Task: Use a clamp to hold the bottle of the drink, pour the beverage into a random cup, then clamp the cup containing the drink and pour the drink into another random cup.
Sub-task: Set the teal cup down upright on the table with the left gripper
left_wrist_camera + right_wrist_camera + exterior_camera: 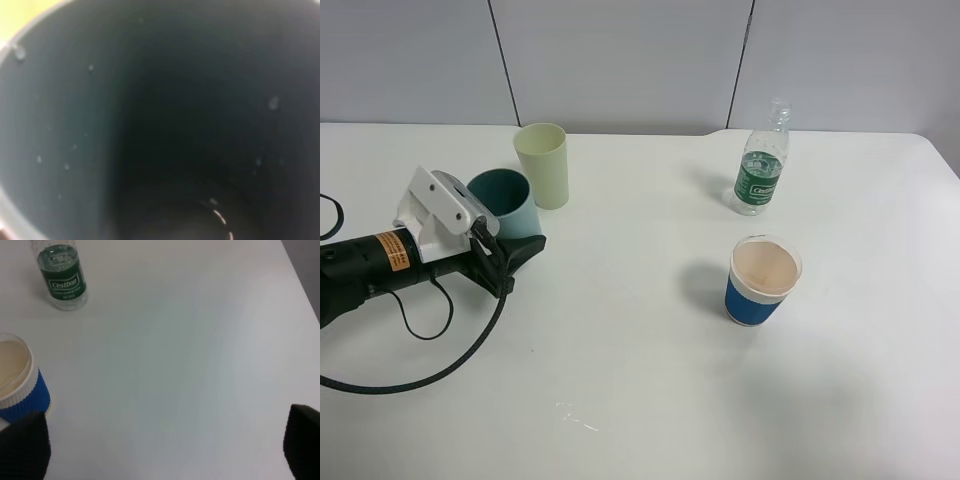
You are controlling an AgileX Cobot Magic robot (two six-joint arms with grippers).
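The short blue cup with a white rim [763, 282] stands nearest on the white table [650, 400]. The right gripper [160, 450] hangs above it, fingers spread wide on nothing. Farther back, the black left gripper [510, 255] is clamped on the tilted light teal plastic tumbler [505, 200], touching the tall pale yellow-green tumbler [543, 165]; the small clear green-labelled bottle [761, 170] stands well apart.

Clear glossy plastic bottle [760, 170], matt plastic teal tumbler [508, 200], ribbed blue cup [761, 281], smooth white table [650, 380]
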